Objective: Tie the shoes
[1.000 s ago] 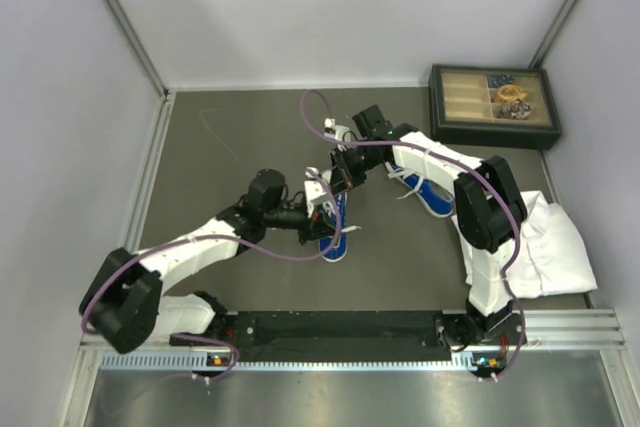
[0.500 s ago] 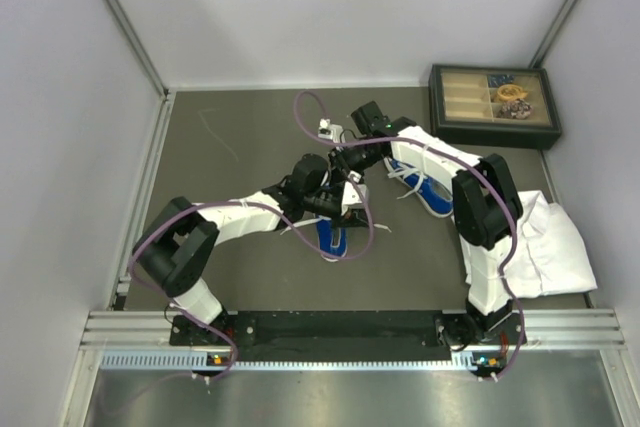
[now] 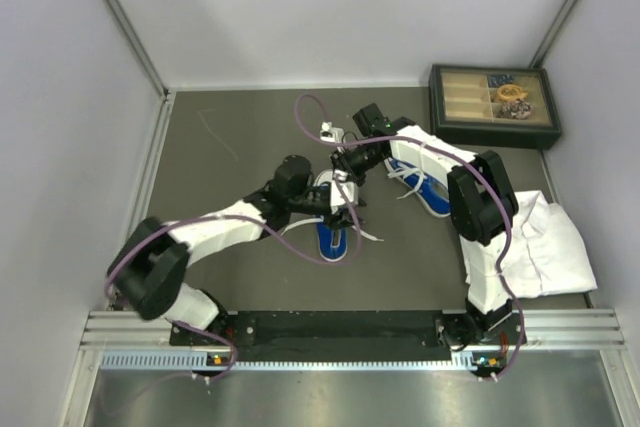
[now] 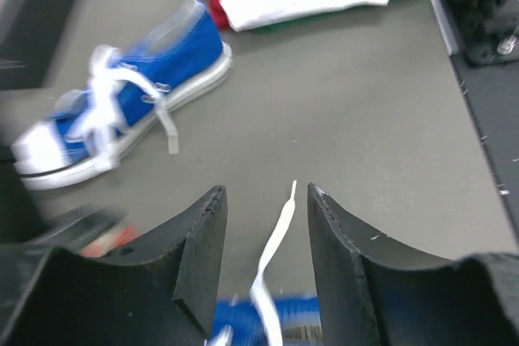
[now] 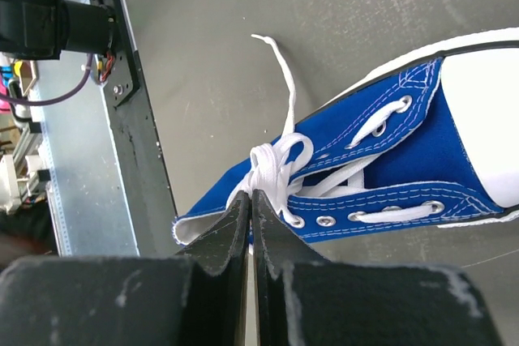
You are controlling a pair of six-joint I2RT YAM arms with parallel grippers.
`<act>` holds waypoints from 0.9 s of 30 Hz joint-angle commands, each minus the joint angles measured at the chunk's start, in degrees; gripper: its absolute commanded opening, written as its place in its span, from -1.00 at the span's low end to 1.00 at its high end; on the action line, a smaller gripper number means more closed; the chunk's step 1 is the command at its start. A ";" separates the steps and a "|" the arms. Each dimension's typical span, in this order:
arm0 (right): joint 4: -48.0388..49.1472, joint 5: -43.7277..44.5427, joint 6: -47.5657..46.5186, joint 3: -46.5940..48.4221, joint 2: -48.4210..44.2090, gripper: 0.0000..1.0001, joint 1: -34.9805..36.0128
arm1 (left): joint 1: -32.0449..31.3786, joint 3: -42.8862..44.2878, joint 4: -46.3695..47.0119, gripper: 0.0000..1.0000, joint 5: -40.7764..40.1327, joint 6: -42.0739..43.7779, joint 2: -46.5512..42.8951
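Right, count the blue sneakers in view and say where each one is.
2. One blue sneaker lies in the middle of the table; the second blue sneaker lies to its right, nearer the white cloth. None seems hidden.

Dark grey counter (image 3: 230,147): small blue canvas sneaker with white toe cap (image 3: 335,234) lies near centre. Second blue canvas sneaker (image 3: 428,194) lies to its right, further back. Crumpled white cloth (image 3: 555,247) sits right of both. Dark wooden compartment tray (image 3: 490,107) sits in the far right corner, behind the cloth. Left tool (image 4: 261,192) straddles a loose white lace (image 4: 280,224) over the centre sneaker; right tool (image 5: 250,196) is at its knot.
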 commanded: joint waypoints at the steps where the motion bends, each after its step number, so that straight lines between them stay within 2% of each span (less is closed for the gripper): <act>1: 0.21 -1.98 -1.97 0.72 -1.08 -1.00 -0.24 | 5.96 -3.36 -14.33 -0.03 -0.58 -1.20 -16.19; 5: 0.82 -2.69 -1.62 0.54 -1.44 -1.00 -0.24 | 14.67 -9.34 -16.54 -0.16 -1.73 -4.89 -22.55; 7: 1.44 -3.04 -1.45 0.19 -1.70 -1.00 -0.24 | 16.96 -10.48 -20.74 -0.33 -1.89 -0.33 -23.61; 9: 1.87 -3.13 -0.66 0.19 -1.96 -1.00 -0.33 | 17.59 -12.15 -20.59 -0.41 -2.07 4.31 -23.61; 11: 2.14 -2.78 0.13 0.45 -1.88 -1.00 -0.24 | 17.68 -12.68 -22.60 -0.45 0.11 10.64 -23.17; 12: 2.14 -2.60 0.40 0.54 -1.88 -1.00 -0.15 | 17.59 -12.95 -24.26 -0.47 3.35 18.33 -22.83; 13: 2.23 -2.51 0.66 0.63 -1.88 -1.00 -0.24 | 17.59 -13.47 -24.71 -0.50 4.77 20.67 -22.13; 16: 2.31 -2.16 1.19 0.98 -1.88 -1.00 0.02 | 16.98 -14.35 -21.30 -0.57 4.61 22.18 -19.85; 21: 2.58 -2.60 2.24 0.98 -2.23 -1.00 0.64 | 15.48 -12.16 -21.03 -0.84 2.94 24.73 -14.31; 27: 3.46 -2.95 3.65 1.07 -2.49 -1.00 0.99 | 12.41 -11.37 -16.11 -0.90 0.66 24.65 -9.12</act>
